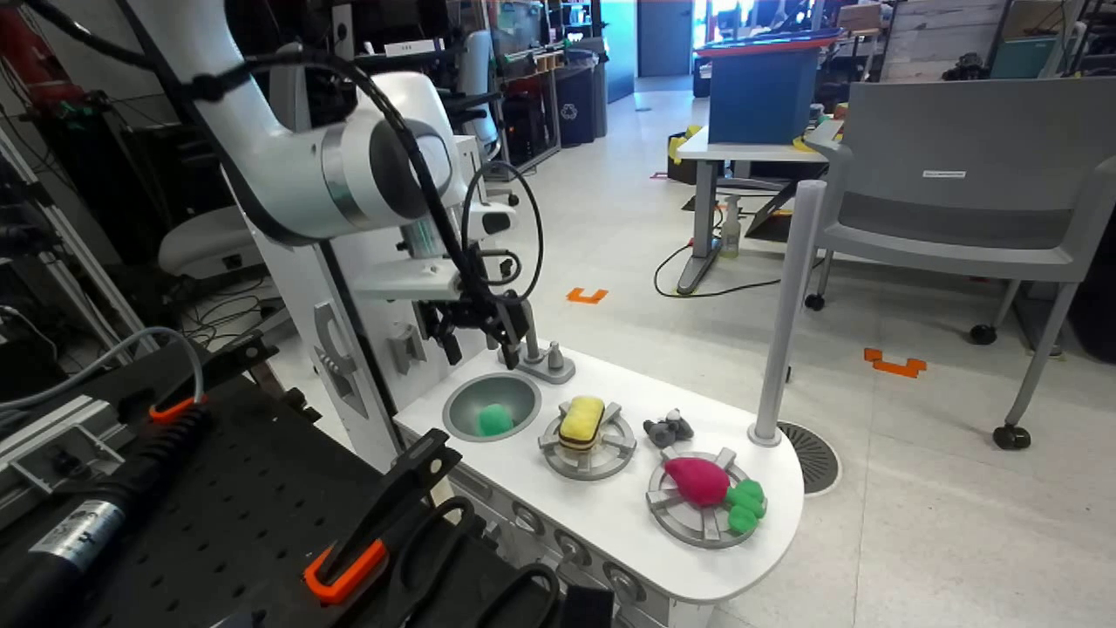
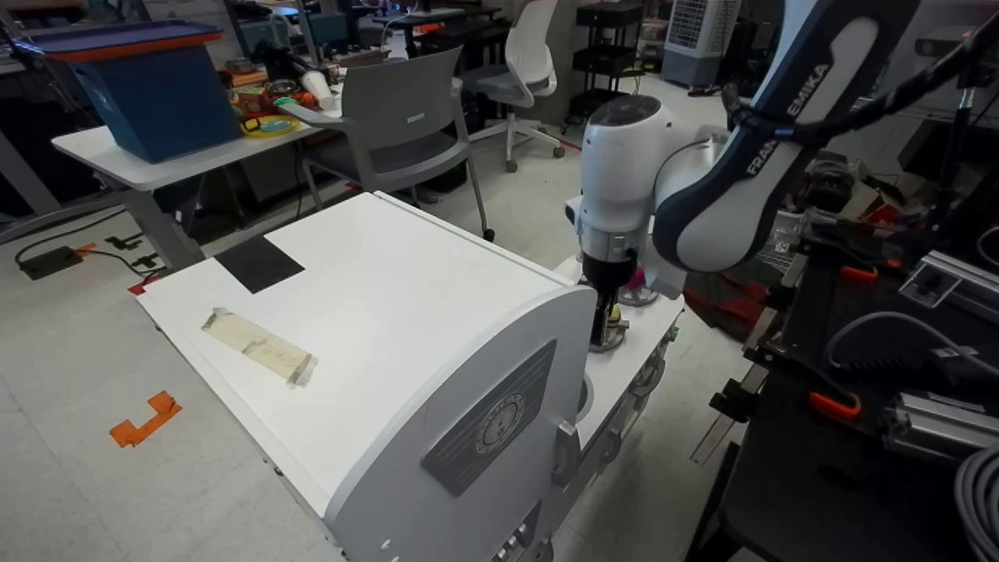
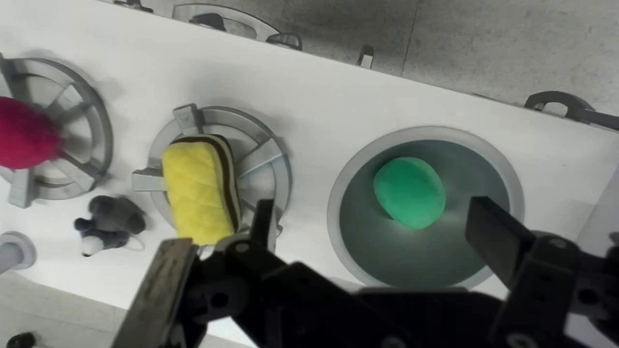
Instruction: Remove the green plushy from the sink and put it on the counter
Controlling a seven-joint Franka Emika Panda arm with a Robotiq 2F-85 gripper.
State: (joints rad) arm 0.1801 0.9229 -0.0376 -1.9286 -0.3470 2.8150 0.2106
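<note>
Above, gripper (image 3: 370, 208) spread, plushy (image 3: 410, 192) inside sink rim (image 3: 333, 208)

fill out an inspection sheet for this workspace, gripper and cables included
Surface: white counter with a gray sink set in.
Job's things: green plushy in the sink.
Clutter: yellow plush on a gray burner; pink-and-green plush on another; dark gray plush nearby.
Gripper: open above the counter; in its grasp, nothing seen.
Cables: black cable strapped to the arm.
Surroundings: gray chair; blue bin on a white table.
</note>
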